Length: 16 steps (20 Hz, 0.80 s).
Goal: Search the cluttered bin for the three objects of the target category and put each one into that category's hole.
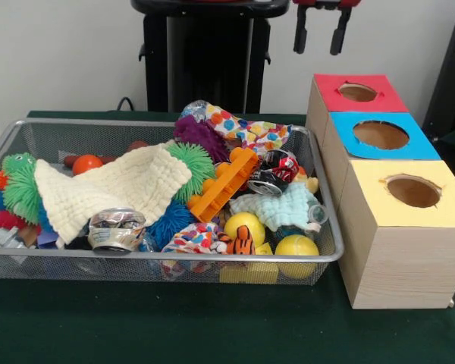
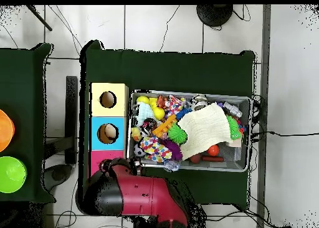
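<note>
Front view shows the tool (image 1: 320, 30) raised with fingers apart, well above the silver wire-mesh bin (image 1: 212, 258), where a clear crinkled plastic bottle (image 1: 316, 216) lies far below it: likely light, slippery, crushable; grip mid-body.

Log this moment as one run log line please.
end effector: open, raised behind red box | bin: cluttered | blue hole: unobstructed

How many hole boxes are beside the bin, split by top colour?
red-topped box: 1
blue-topped box: 1
yellow-topped box: 1
Total: 3
</note>
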Each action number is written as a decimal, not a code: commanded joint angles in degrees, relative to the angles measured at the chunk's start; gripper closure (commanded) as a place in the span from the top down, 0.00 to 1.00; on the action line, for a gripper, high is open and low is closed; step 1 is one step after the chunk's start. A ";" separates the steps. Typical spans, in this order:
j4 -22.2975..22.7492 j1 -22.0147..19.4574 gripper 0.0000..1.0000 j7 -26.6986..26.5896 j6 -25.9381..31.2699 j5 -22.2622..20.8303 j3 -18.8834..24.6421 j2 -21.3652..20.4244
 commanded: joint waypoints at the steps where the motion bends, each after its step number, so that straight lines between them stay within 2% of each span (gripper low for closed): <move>1: -10.15 1.28 1.00 11.67 1.64 0.93 0.64 7.59; 12: -15.12 0.32 1.00 10.70 -3.85 1.89 2.86 15.41; 16: -15.72 -1.18 1.00 9.70 -5.04 1.91 4.10 16.77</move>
